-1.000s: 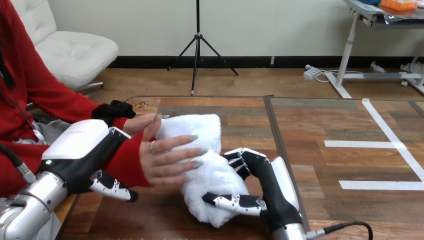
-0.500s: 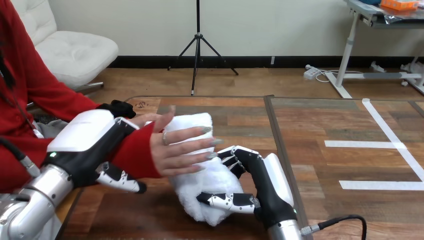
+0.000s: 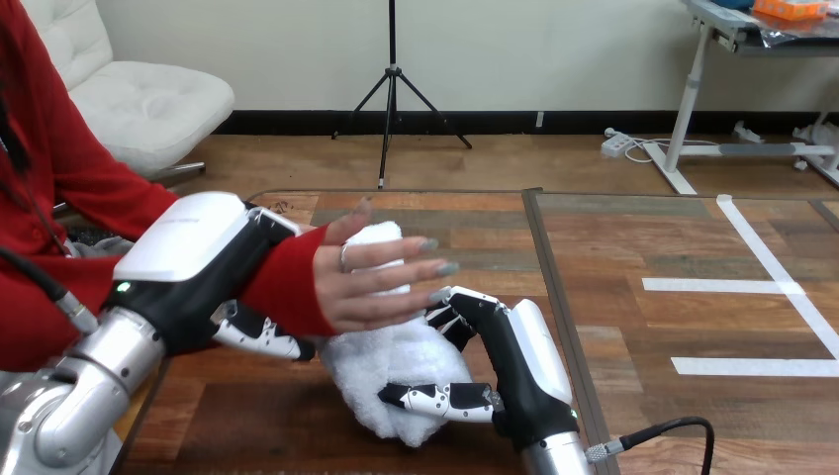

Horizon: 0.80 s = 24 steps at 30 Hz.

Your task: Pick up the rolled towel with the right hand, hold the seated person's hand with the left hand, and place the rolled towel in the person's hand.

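At the bottom centre of the frame you have the right hand [image 3: 524, 366], coming up from the lower edge with its white shell facing right. Its thumb [image 3: 440, 399] lies across the near end of the towel [image 3: 396, 361] and its fingers [image 3: 457, 309] curl onto the towel's right side, so it is gripping the towel. The towel is a white roll standing slanted, its near end low over the table [image 3: 633, 327], its far end leaning up and to the left.

At the lower left, the left hand [image 3: 193, 267] comes in on its silver forearm. Its white back lies over the person's red sleeve [image 3: 287, 287], and its thumb shows below the sleeve while its fingers reach over the sleeve's far side, so you can take it as clasped around the person's wrist.

Just right of that, at the frame's centre, the person's hand [image 3: 381, 282] reaches out of the sleeve with straight fingers pointing right. It lies against the towel's upper part and covers its middle; the fingertips stand just above the right hand's fingers. The towel's far end shows above the person's hand.

Farther right, white tape [image 3: 752, 285] marks the table.
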### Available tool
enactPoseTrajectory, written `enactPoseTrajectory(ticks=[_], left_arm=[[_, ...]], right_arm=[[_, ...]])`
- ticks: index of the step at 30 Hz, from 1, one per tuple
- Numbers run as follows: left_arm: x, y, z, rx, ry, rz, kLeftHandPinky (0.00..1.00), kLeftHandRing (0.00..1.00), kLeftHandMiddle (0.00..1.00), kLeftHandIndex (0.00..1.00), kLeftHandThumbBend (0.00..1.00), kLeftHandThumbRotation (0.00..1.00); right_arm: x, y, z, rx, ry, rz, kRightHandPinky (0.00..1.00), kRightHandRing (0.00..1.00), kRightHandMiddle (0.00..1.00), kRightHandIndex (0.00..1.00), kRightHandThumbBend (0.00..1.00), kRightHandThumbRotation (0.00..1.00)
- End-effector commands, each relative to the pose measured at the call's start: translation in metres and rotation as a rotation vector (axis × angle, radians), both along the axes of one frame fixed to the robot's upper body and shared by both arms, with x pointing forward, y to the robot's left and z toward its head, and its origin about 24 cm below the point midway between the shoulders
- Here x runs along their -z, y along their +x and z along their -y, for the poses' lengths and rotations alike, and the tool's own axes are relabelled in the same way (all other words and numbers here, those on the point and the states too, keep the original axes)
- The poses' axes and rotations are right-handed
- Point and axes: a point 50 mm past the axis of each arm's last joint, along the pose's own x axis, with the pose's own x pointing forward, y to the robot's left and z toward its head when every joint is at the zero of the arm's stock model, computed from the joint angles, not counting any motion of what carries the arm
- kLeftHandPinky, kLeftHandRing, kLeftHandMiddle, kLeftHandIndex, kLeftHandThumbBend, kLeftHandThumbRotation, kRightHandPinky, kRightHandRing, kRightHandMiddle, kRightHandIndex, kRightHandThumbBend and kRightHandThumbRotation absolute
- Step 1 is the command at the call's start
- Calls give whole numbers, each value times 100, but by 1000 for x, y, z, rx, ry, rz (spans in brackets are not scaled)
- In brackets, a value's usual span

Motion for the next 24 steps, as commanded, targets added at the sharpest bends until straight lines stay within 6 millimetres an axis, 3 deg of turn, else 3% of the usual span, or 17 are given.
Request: enactPoseTrajectory(ticks=[1, 24], left_arm=[[-39, 7, 25, 120, -50, 174, 26, 30, 35, 37, 92, 0], [-35, 5, 24, 118, -58, 158, 26, 31, 35, 37, 92, 0]], right_arm=[[-27, 21, -7, -25, 33, 132, 36, 42, 50, 52, 77, 7], [-31, 16, -10, -39, 92, 188, 36, 42, 51, 53, 76, 11]])
